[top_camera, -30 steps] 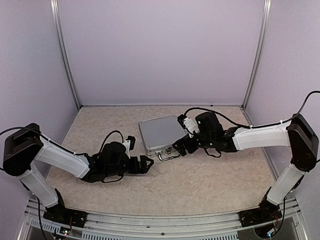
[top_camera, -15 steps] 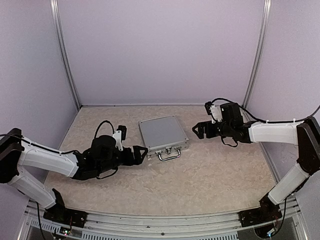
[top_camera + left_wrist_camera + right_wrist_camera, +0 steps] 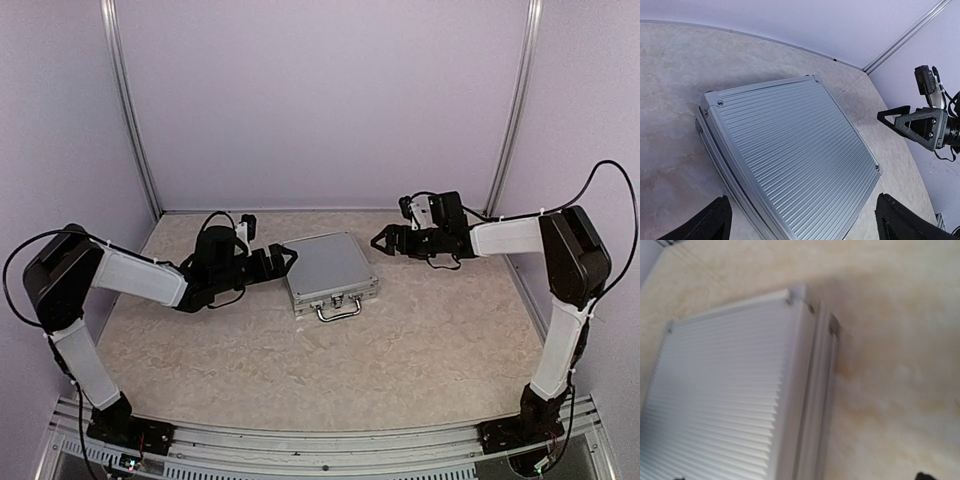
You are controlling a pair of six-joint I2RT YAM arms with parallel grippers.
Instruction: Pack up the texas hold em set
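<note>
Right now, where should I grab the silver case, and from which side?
Probably the metal handle, coming from the near side. The case lies flat and closed and looks too broad to pinch across, while the handle juts out from its near edge.

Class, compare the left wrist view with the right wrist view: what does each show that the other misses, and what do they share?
Left wrist only: the right arm's black pincer, open, hanging beyond the far side of the ribbed silver aluminium case. Right wrist only: small metal plates on the case's side wall, seen close up. Both: the case, closed, with its ribbed lid facing up, lying on the beige marbled tabletop.
</note>
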